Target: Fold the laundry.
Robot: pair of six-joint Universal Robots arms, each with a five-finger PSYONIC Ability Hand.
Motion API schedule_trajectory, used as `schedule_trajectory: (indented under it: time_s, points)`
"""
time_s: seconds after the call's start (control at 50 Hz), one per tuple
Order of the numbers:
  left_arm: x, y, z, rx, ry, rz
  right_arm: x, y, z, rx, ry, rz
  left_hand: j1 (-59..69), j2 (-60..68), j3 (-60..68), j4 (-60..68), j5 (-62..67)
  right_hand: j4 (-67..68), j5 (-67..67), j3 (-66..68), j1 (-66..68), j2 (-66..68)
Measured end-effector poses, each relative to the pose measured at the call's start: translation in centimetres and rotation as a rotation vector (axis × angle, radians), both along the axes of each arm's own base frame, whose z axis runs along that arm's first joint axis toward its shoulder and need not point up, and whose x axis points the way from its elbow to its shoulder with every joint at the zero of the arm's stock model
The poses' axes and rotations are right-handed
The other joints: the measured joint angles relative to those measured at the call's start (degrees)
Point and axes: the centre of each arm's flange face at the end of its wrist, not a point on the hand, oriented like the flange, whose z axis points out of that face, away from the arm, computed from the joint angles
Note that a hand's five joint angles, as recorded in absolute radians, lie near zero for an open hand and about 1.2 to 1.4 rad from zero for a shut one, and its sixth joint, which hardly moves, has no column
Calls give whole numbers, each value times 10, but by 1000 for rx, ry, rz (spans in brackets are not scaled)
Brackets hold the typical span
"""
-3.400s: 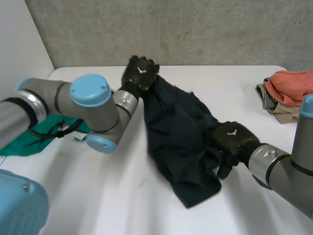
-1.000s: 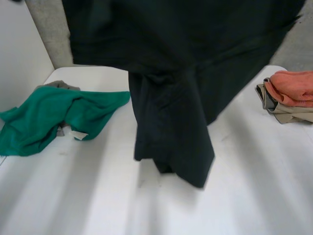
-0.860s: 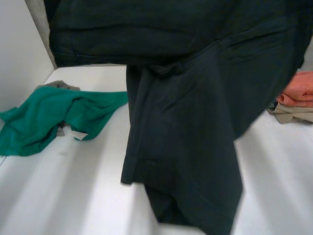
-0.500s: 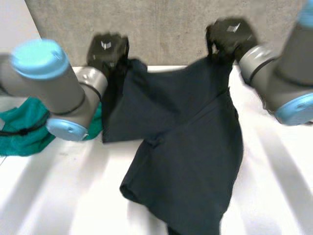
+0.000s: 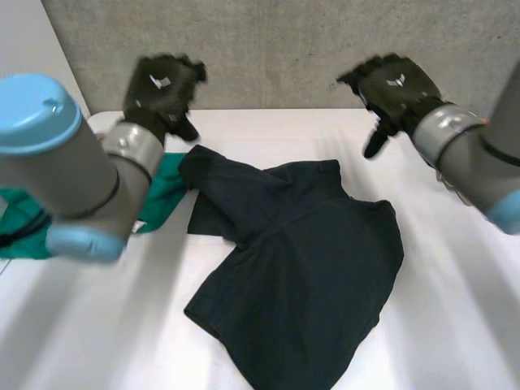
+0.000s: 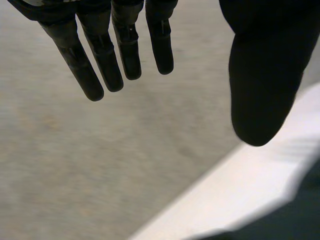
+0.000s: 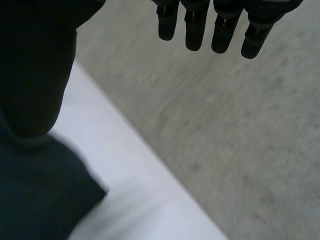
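Head view takes in a white table [image 5: 455,325], smooth and matte, running back to a rough grey concrete wall [image 5: 284,49]. On the middle of the table lies the dark garment [image 5: 301,268], a soft, thin, near-black fabric spread in an uneven, rumpled shape. It is broad and fairly flat at the near end and bunches into folds and ridges toward the far end. One narrow part reaches out to the left there, and a seamed edge runs across the top. No hand touches it.

The left arm [image 5: 73,171], a thick grey tube with a light-blue cap, crosses the near left of the table. It hides much of a green cloth [image 5: 166,191], a crumpled soft piece lying just left of the dark garment, with its nearest edge touching or almost touching that narrow part. The right arm [image 5: 479,162] comes in from the right side and covers the table's far right corner.

The left hand [image 5: 162,81] is raised in front of the wall, above the far left of the table and apart from the garment. In the left wrist view its fingers [image 6: 102,65] are straight and spread from the thumb, holding nothing. The right hand [image 5: 394,81] is raised likewise at the far right, and in the right wrist view its fingers [image 7: 195,30] are straight and empty.
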Motion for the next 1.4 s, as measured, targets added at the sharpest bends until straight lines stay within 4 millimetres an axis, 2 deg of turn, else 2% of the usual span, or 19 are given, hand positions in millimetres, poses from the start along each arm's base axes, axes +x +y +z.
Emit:
schedule_trajectory:
  time_s: [0.04,0.06,0.1,0.18,0.28,0.4,0.54,0.68,0.76,0.82,0.88,0.94,1.04,1.18,1.24,1.3,1.36,1.38,1.4]
  points:
    - [-2,25,-5,44,-28,-36,-10,3,-6,21,64,3,0,0,0,0,0,0,0,0,0,0]
    - [-2,46,-12,86,-55,-67,-22,6,-15,48,139,7,0,0,0,0,0,0,0,0,0,0]
    - [-2,74,-26,145,-95,-109,-34,10,-27,80,224,13,0,0,0,0,0,1,1,1,0,1]
    - [1,114,-55,241,-166,-177,-57,17,-56,149,385,40,0,0,0,0,0,23,22,23,4,19]
    - [6,150,-87,332,-240,-237,-69,26,-84,207,460,104,0,0,0,0,0,42,43,42,28,36]
    - [9,165,-112,379,-284,-261,-74,31,-103,231,419,157,0,0,0,0,0,50,51,50,34,43]
    - [4,159,-126,353,-279,-260,-74,32,-116,226,350,151,7,7,6,11,15,65,68,66,51,54]
    - [-1,150,-140,317,-341,-256,-75,30,-122,212,312,125,73,62,60,72,76,70,73,69,55,54]
    - [-2,146,-150,295,-397,-254,-75,30,-123,208,309,120,224,205,202,211,212,80,82,80,70,65]
    - [-2,142,-154,276,-420,-241,-75,30,-123,208,309,119,368,368,363,371,369,84,87,83,73,68]
    - [0,133,-153,242,-423,-197,-75,30,-123,209,310,119,379,409,402,416,402,84,87,83,73,68]
    - [1,124,-147,204,-409,-146,-75,30,-123,209,310,119,379,410,403,416,402,84,87,83,73,68]
    - [8,93,-126,88,-374,30,-77,29,-116,202,311,101,379,410,403,418,402,102,104,101,94,87]
    - [26,58,-122,43,-402,158,-83,33,-98,217,320,90,379,410,404,418,402,173,170,172,163,168]
    - [30,50,-122,37,-404,175,-85,35,-95,228,325,94,379,411,404,418,402,179,176,178,168,174]
    - [38,31,-122,22,-399,183,-87,41,-94,260,337,118,379,407,402,415,402,223,218,224,213,220]
    - [37,28,-123,12,-395,149,-84,45,-97,269,336,140,279,287,284,293,296,232,227,232,222,228]
    - [36,28,-123,8,-394,129,-81,47,-99,271,334,152,154,173,180,187,192,232,227,232,222,228]
    - [35,29,-123,5,-393,114,-79,48,-101,271,331,161,108,131,136,141,147,232,227,232,222,228]
